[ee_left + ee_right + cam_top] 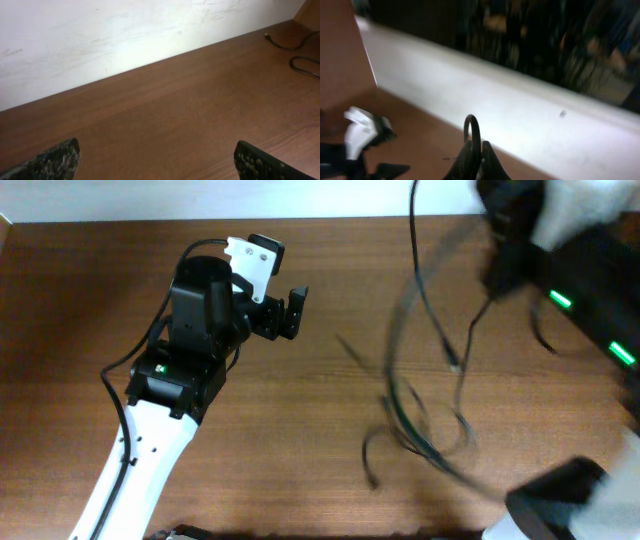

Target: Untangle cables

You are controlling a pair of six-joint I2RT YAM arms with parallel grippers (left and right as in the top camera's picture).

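Right gripper is clenched on a loop of the cables. They trail from it, blurred, down to the table on its right half. The right arm sits blurred at the far right corner. Left gripper gapes empty, well apart from the cables.

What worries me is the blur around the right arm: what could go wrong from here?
1. The right jaws pinch only one thin loop of the cables; the blurred swing may pull it free.
2. The left jaws stand open, away from the cables, so nothing pins them down and the tangle may tighten.
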